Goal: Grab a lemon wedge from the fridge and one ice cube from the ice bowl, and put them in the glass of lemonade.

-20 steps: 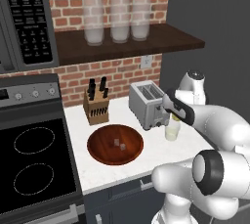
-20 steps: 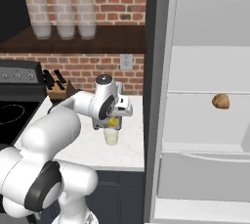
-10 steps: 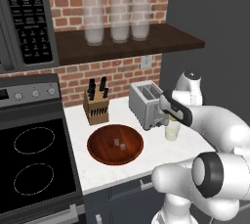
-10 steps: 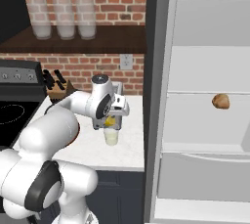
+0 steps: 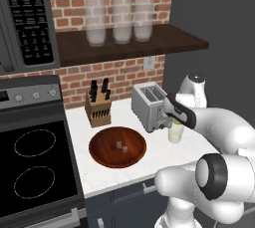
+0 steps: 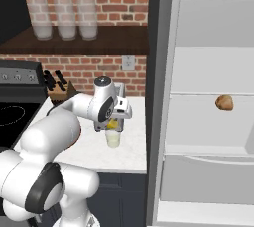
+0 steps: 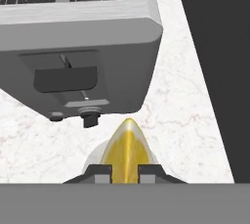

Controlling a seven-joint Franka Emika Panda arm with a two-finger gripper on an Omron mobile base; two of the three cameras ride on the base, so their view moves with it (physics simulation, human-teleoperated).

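**End effector pinching lemon wedge above the lemonade glass**

End effector (image 7: 125, 174): pressed together on the lemon wedge (image 7: 126, 149), hovering directly over the glass of lemonade (image 5: 175, 133). Over the last second it has barely shifted, and the fingers have squeezed a touch tighter. Judgement: the wedge is placed for release, not yet dropped; the ice cube step remains.

Fridge (image 6: 208, 72): door open, white shelves showing, a brown roundish lump (image 6: 224, 102) on the middle shelf.

Surface (image 5: 149, 152): white marble, carrying all items below.

Ice bowl (image 5: 117, 147): reddish-brown wood, left of the glass, well apart from it; two pale cubes inside.

Toaster (image 5: 149, 105): silver, just behind the glass.

Knife block (image 5: 98, 110): near the back wall.

Hard to make out: the glass rim beneath the wedge in the hand view; the wedge itself in both base views, largely masked by the wrist.
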